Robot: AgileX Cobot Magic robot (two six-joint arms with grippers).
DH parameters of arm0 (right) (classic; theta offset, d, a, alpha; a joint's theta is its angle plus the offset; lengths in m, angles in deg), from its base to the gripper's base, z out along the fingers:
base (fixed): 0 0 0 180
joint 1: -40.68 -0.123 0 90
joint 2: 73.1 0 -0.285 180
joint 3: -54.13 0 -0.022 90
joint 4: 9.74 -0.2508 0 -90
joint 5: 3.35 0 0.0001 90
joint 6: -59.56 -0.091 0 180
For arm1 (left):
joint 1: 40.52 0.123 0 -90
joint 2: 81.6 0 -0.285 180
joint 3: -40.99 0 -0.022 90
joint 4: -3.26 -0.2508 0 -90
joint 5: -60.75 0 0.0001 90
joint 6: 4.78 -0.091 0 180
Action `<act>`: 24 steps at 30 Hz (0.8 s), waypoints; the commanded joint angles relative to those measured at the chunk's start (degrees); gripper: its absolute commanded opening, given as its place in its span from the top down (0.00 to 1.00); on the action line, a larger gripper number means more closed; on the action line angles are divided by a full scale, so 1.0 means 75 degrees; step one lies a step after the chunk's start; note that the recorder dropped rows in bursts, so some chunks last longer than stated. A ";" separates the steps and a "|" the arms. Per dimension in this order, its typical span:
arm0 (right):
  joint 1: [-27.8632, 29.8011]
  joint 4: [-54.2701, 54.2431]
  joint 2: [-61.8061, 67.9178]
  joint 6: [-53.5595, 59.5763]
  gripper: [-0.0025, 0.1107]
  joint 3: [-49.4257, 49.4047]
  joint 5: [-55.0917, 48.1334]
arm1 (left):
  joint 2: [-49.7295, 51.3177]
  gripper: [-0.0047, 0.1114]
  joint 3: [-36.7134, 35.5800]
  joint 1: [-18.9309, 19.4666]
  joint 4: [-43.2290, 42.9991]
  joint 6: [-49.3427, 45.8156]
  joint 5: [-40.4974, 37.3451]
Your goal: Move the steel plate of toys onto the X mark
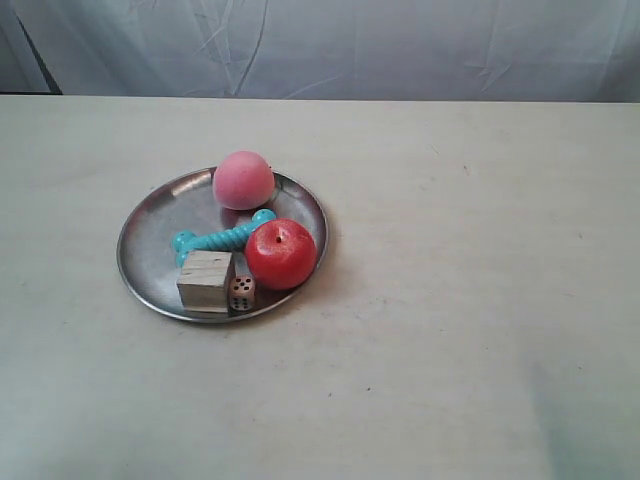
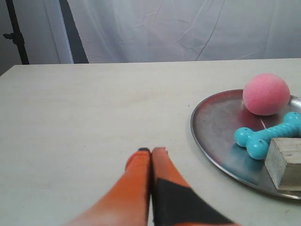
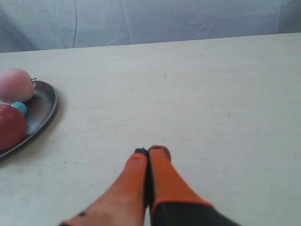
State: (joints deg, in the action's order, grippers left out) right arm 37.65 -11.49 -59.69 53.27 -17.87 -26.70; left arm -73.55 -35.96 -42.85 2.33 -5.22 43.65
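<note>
**Inspector:** Report the position of the task's thing.

**Operator:** I see the steel plate [image 1: 150,240] flat on the worktop [image 1: 480,300], left of centre in the exterior view. All five toys are on it. The pink ball [image 1: 243,180] sits at the rim nearest the backdrop. The teal dog-bone [image 1: 215,240] lies slantwise across the middle, with one end just below the ball. The red apple [image 1: 281,254] stands at the side of the plate toward the exterior view's right, just beside the bone. The wooden cube [image 1: 205,281] rests at the rim nearest the camera. The die [image 1: 240,293] is just beside it, between cube and apple, with dark pips showing.

**Inspector:** State of the pincers?

**Operator:** The left pincer [image 2: 150,150] is closed, its orange fingers [image 2: 136,174] pressed together with nothing between them. It hangs over bare worktop near the plate's rim, not touching it. My left wrist view shows the ball, the bone and a corner of the cube on the plate. The right pincer [image 3: 150,150] is likewise closed and empty. It is well apart from the plate, of which my right wrist view shows only an edge, with the ball, the apple and a tip of the bone. Neither arm appears in the exterior view.

**Inspector:** Surroundings?

**Operator:** A creased white cloth [image 1: 400,40] hangs behind the worktop. A dark stand [image 2: 14,33] shows beside it in my left wrist view.
</note>
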 commanded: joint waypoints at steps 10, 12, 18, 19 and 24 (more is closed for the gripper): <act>0.0026 0.0006 -0.0045 0.0015 0.97 -0.0042 0.0055 | -0.0035 0.96 -0.0036 0.0016 -0.0024 0.0059 0.0124; 0.0026 0.0006 -0.0045 0.0015 0.97 -0.0042 0.0055 | -0.0035 0.96 -0.0036 0.0016 -0.0024 0.0059 0.0124; 0.0026 0.0006 -0.0045 0.0015 0.97 -0.0042 0.0055 | -0.0035 0.96 -0.0036 0.0016 -0.0024 0.0059 0.0469; 0.0026 0.0006 -0.0045 0.0015 0.97 -0.0042 0.0055 | -0.0035 0.96 -0.0036 0.0016 -0.0024 0.0059 0.0583; 0.0026 0.0006 -0.0045 0.0015 0.97 -0.0042 0.0055 | -0.0035 0.96 -0.0036 0.0016 -0.0024 0.0059 0.0679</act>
State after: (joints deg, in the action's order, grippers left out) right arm 37.65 -11.49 -59.69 53.27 -17.87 -26.70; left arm -73.55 -35.96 -42.85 2.33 -5.22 47.71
